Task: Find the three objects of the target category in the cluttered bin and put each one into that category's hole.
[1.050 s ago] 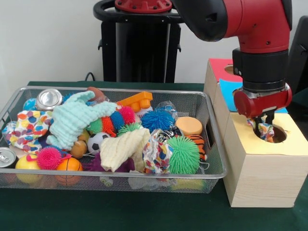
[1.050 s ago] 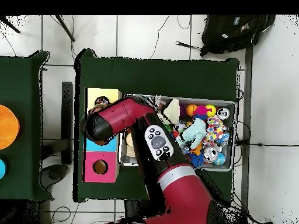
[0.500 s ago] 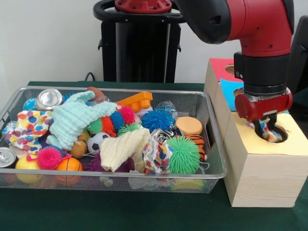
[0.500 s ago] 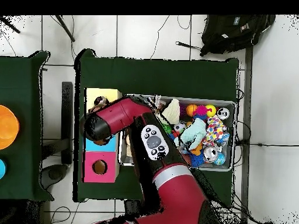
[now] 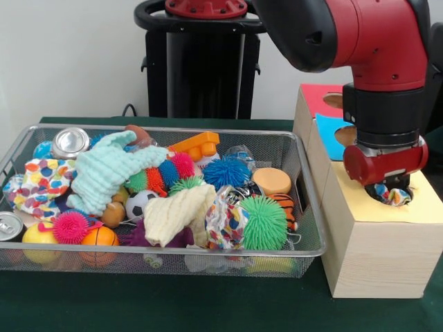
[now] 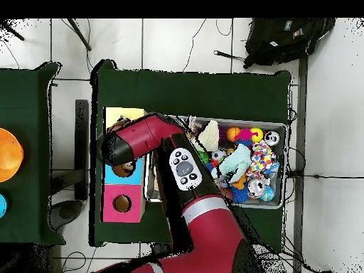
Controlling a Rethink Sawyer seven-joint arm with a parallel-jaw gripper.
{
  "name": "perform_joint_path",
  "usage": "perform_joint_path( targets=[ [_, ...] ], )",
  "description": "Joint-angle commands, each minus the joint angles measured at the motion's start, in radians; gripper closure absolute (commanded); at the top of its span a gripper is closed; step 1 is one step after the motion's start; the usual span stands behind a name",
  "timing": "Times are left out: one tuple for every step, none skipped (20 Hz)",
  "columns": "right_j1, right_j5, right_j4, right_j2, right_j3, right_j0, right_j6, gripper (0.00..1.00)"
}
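Front view: gripper (image 5: 390, 188) lowered onto yellow-topped wooden box (image 5: 377, 249), its tip at the round hole (image 5: 394, 196). Patterned cloth bundle (image 5: 392, 196) lodged in the hole mouth, directly under the gripper. Finger state impossible to tell; hidden behind red wrist housing. Wire bin (image 5: 304, 235) just beside the box, packed with toys and cloths.

Overhead view: arm (image 6: 142, 138) stretched over the box row (image 6: 123, 206), covering yellow section; gripper hidden beneath it.
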Motion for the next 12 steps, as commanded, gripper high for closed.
perform_joint_path(
  targets=[
    [0.088, 0.150, 0.030, -0.024, -0.022, 0.023, 0.017, 0.00],
    [0.089, 0.154, 0.033, -0.023, -0.025, 0.023, 0.015, 0.00],
    [0.090, 0.158, 0.035, -0.022, -0.029, 0.023, 0.011, 0.00],
    [0.089, 0.163, 0.038, -0.020, -0.030, 0.022, 0.006, 0.00],
    [0.083, 0.167, 0.039, -0.021, -0.026, 0.021, 0.005, 0.00],
    [0.077, 0.172, 0.041, -0.021, -0.023, 0.022, 0.004, 0.00],
    [0.072, 0.177, 0.042, -0.021, -0.021, 0.022, 0.003, 0.00],
    [0.068, 0.179, 0.044, -0.020, -0.017, 0.020, 0.003, 0.00],
    [0.065, 0.186, 0.047, -0.017, -0.017, 0.019, -0.002, 0.00],
    [0.063, 0.189, 0.047, -0.014, -0.016, 0.016, -0.006, 0.00],
    [0.061, 0.195, 0.049, -0.012, -0.016, 0.014, -0.010, 0.00],
    [0.058, 0.198, 0.052, -0.009, -0.013, 0.011, -0.013, 0.00]
  ],
)
